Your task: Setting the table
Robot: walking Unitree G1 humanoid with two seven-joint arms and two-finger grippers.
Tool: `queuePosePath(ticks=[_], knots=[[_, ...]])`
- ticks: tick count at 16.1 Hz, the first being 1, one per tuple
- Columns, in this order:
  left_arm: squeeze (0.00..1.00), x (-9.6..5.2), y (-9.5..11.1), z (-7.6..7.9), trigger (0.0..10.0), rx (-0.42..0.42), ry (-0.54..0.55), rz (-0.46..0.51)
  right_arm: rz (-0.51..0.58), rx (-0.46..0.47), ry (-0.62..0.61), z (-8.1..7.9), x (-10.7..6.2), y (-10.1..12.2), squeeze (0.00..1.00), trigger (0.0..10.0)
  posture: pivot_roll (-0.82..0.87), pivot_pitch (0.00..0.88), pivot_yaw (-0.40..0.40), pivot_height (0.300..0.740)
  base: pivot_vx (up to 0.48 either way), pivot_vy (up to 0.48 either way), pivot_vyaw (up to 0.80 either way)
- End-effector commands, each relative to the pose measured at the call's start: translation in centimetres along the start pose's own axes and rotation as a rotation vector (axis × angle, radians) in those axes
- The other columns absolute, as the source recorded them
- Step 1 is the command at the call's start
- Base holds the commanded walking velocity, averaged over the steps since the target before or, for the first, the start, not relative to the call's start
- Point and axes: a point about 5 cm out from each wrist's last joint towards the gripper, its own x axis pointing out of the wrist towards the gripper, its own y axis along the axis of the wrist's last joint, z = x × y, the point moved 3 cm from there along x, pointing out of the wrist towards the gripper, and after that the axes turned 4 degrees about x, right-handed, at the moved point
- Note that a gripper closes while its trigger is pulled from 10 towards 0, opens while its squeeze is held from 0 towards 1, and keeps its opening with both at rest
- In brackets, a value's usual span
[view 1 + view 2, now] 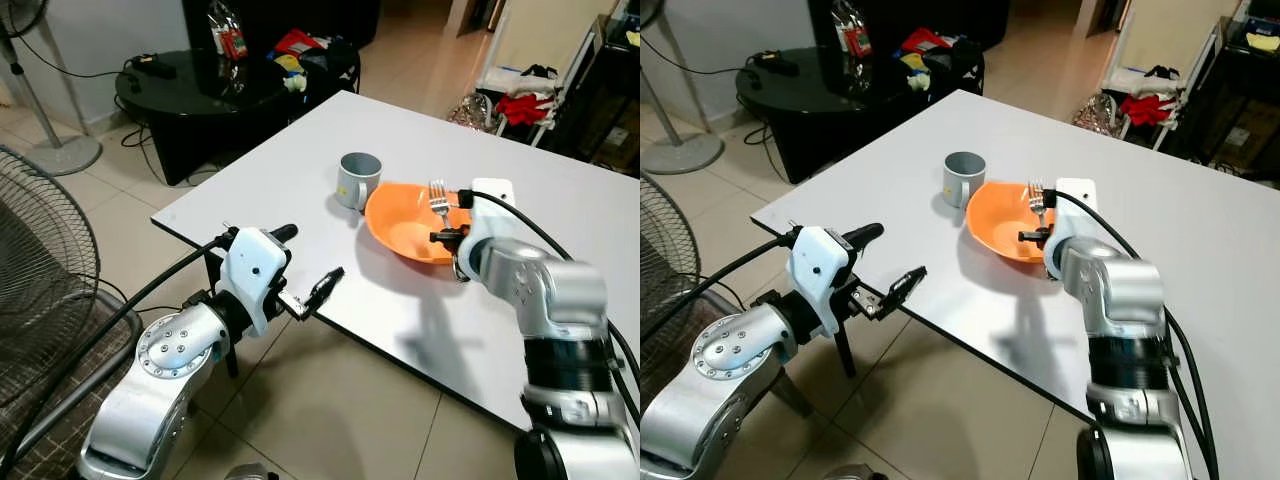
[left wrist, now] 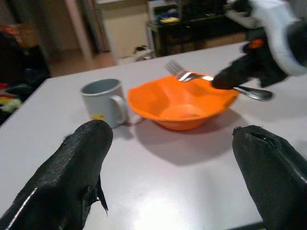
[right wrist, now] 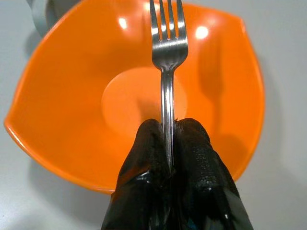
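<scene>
Bowl (image 1: 410,225) and cup (image 1: 357,180) already on worktop (image 1: 300,210). Right gripper (image 3: 168,158) fingers pinch fork (image 3: 166,72) above bowl, not yet down. Left gripper (image 1: 310,270) fingers apart, holding nothing.

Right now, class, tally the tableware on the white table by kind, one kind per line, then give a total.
Mugs: 1, the grey mug.
Bowls: 1, the orange bowl.
Forks: 1, the fork gripped by the right end effector over the bowl.
Total: 3
</scene>
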Motion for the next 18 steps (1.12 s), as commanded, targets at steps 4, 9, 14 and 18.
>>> queuePosePath(ticks=[4, 9, 14, 18], knots=[[0.0, -0.4, 0.0, 0.4, 10.0, -0.001, -0.037, -0.015, -0.033, 0.057, 0.002, 0.2, 0.5, 0.2, 0.0, 10.0, 0.1, 0.0, -0.043, 0.74, 0.0, 0.0, 0.0], [0.0, -0.9, -0.1, 1.5, 10.0, -0.034, -0.141, -0.047, -0.049, 0.075, 0.022, -0.1, 1.0, 0.5, 0.0, 10.0, 0.1, 0.0, -0.041, 0.74, 0.0, 0.0, 0.0], [0.0, -1.1, -1.1, 1.6, 10.0, -0.11, -0.168, -0.115, -0.07, 0.087, 0.025, -0.2, 1.2, 0.4, 0.33, 10.0, 0.1, 0.0, -0.04, 0.74, 0.0, 0.0, 0.0], [0.0, -1.3, -1.5, 1.2, 10.0, -0.119, -0.178, -0.142, -0.07, 0.083, 0.022, -0.1, 1.2, 0.5, 0.91, 10.0, 0.1, 0.0, -0.038, 0.74, 0.0, 0.0, 0.0]])
